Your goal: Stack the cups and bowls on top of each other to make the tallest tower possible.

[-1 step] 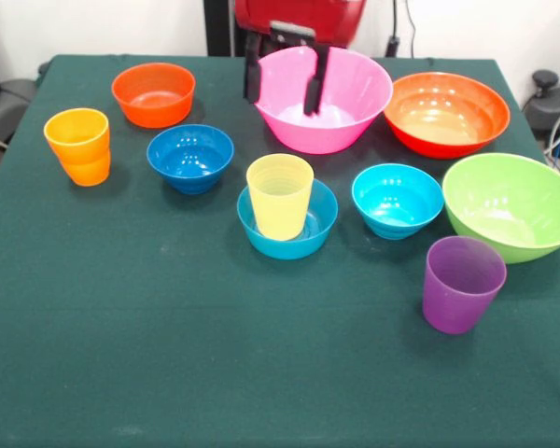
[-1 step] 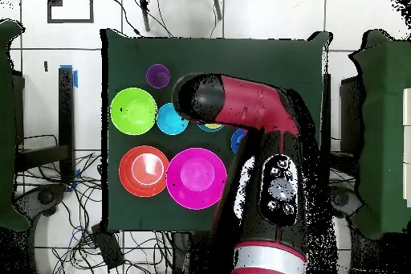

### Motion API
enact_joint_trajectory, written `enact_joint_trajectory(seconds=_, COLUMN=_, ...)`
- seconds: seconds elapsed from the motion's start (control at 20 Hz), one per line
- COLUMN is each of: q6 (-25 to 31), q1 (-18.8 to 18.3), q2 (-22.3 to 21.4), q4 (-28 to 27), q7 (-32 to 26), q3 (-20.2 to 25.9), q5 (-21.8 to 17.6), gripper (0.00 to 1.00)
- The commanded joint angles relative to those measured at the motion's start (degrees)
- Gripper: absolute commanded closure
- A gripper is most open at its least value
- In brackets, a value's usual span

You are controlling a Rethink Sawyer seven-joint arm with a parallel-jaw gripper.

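Cups and bowls sit on a dark green desk point(image 1: 168, 373). Nearest is the purple cup point(image 1: 463, 283). Behind it the yellow cup point(image 1: 280, 195) stands upright inside a blue bowl point(image 1: 288, 222) — the tower's start. Farther back sit the big pink bowl point(image 1: 323, 97) and the orange-red bowl point(image 1: 446, 113). The end effector point(image 1: 284, 77) hangs open over the yellow cup — holding nothing. White walls stand behind.
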Motion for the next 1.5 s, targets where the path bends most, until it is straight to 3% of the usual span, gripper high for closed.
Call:
enact_joint_trajectory(seconds=0.05, q6=5.35, q1=4.17, q2=8.23, q4=0.16, q7=7.49, q3=3.86, q5=-0.83, gripper=0.00)
enact_joint_trajectory(seconds=0.15, q6=3.50, q1=5.34, q2=9.66, q4=-2.56, q7=5.51, q3=3.31, q5=-2.77, gripper=0.00)
enact_joint_trajectory(seconds=0.45, q6=2.94, q1=6.69, q2=13.36, q4=-4.70, q7=8.53, q3=2.00, q5=-0.68, gripper=0.00)
enact_joint_trajectory(seconds=0.75, q6=-9.43, q1=7.34, q2=14.10, q4=-3.80, q7=9.22, q3=1.76, q5=-1.65, gripper=0.00)
enact_joint_trajectory(seconds=1.15, q6=-7.17, q1=6.49, q2=11.85, q4=-1.26, q7=8.34, q3=1.80, q5=0.12, gripper=0.00)
enact_joint_trajectory(seconds=1.5, q6=-0.24, q1=5.84, q2=6.40, q4=1.49, q7=5.78, q3=1.58, q5=0.69, gripper=0.00)
